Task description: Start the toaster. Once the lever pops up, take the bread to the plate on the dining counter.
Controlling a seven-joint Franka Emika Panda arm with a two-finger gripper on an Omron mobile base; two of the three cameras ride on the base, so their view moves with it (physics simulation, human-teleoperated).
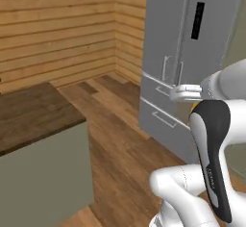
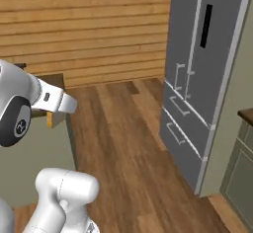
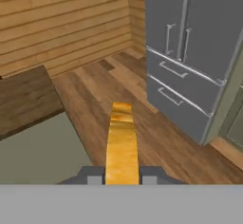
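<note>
My gripper (image 3: 122,175) is shut on the bread (image 3: 122,142), a tan slice seen edge-on that sticks out ahead between the two fingertips. A corner of the bread (image 2: 50,120) shows under my white hand (image 2: 55,101), and a bit of it (image 1: 194,106) shows below the hand in the left base view. The dining counter (image 3: 23,97), dark wood top over a pale panel front, lies low to the left, some way from the slice; it also appears as the dining counter (image 1: 38,113). The toaster, its lever and the plate are out of view.
A tall silver fridge (image 3: 190,52) with drawer handles stands ahead on the right, fridge (image 1: 187,57) and fridge (image 2: 197,79). Open wood floor (image 2: 128,143) runs between it and the counter. A plank wall (image 1: 57,29) closes the back. A pale cabinet (image 2: 242,177) sits at the far right.
</note>
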